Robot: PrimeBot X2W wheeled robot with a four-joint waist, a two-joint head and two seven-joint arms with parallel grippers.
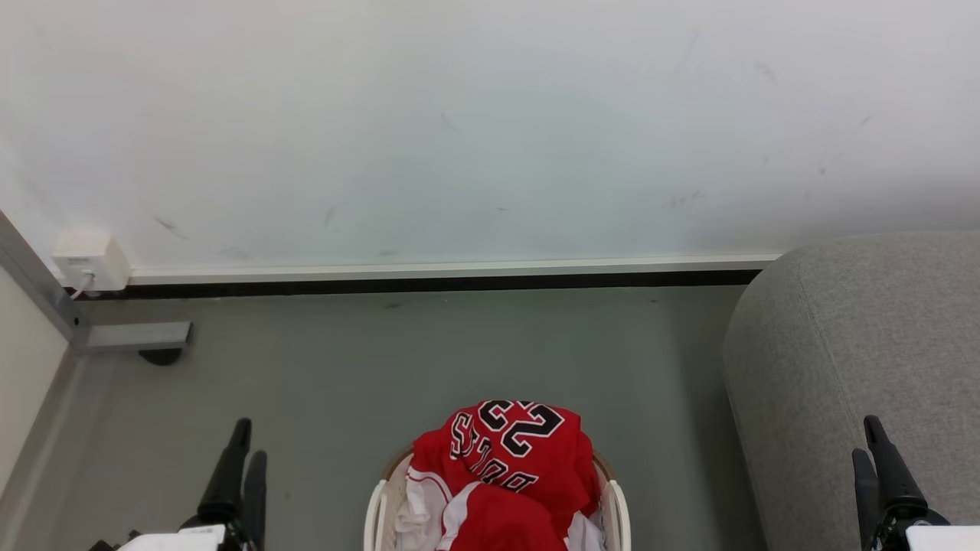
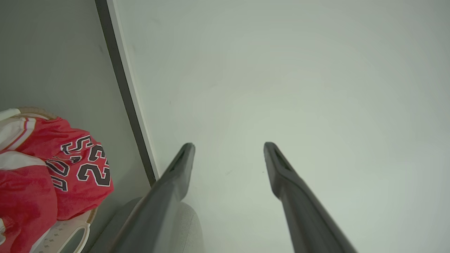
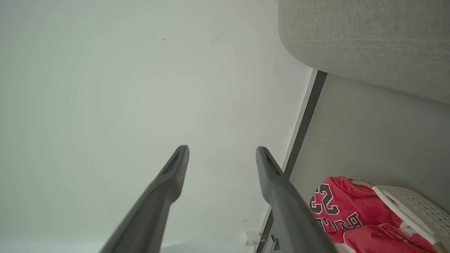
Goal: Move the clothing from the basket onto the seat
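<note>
Heaped red Bulls jerseys (image 1: 509,451) fill laundry basket (image 1: 377,509) near grey sofa (image 1: 842,344); left claw (image 2: 228,146) and right claw (image 3: 222,149) spread wide, empty.

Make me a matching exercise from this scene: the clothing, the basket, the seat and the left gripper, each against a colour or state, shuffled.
1. clothing
2. basket
3. seat
4. left gripper

A. light grey, woven fabric
B. open, holding nothing
C. red with white trim
D. cream-white with a brown rim

Pairs: 1-C, 2-D, 3-A, 4-B
</note>
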